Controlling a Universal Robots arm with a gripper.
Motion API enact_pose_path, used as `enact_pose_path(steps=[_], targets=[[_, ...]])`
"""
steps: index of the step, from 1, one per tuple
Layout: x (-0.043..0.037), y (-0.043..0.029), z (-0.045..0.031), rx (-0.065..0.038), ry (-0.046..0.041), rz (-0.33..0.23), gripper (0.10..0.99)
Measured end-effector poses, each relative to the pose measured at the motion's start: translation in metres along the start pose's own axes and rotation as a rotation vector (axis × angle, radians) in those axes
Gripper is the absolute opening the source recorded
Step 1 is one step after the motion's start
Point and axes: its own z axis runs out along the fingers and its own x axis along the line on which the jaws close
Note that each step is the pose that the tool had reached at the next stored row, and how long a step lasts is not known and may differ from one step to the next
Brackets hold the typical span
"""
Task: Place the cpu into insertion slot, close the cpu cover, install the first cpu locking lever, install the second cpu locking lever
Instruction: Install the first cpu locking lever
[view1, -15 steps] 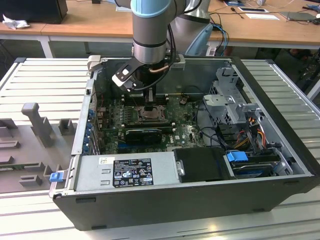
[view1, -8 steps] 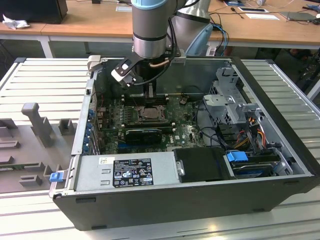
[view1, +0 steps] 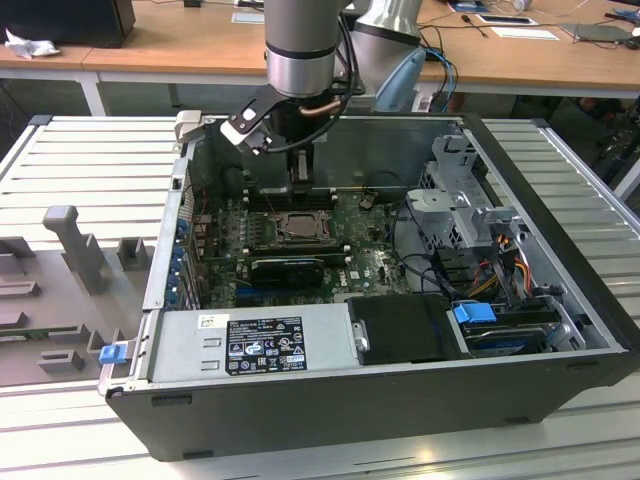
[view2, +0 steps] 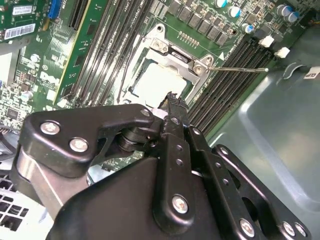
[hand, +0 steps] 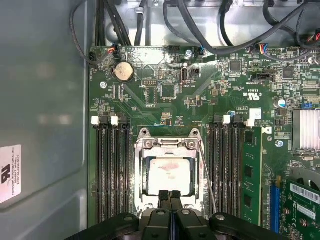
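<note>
Hovering with fingers pressed together on nothing, the black gripper (hand: 170, 196) hung over the pale silvery square cpu (hand: 170, 172) seated in the dark metal-rimmed insertion slot (hand: 141, 150), a light, stiff, fragile chip probably best held by its edges.

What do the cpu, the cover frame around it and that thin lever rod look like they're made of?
The cpu: pale matte metal top, with a pinkish smudge. The cpu cover: probably stamped steel, dull silver-grey with bright edges. The locking lever: thin bare wire, likely steel, catching light.
</note>
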Motion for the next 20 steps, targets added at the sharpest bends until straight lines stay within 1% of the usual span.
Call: enact_pose_path(steps=[2, 3, 10, 20], targets=[[0.0000, 0.0000, -0.0001, 0.001, 0.0007, -0.033, 0.106], [0.0000, 0.0000, 0.0000, 0.002, 0.0020, -0.084, 0.106], [0.0000, 0.0000, 0.0001, 0.005, 0.0057, -0.221, 0.106], [0.0000, 0.0000, 0.0001, 0.009, 0.0093, -0.358, 0.106]])
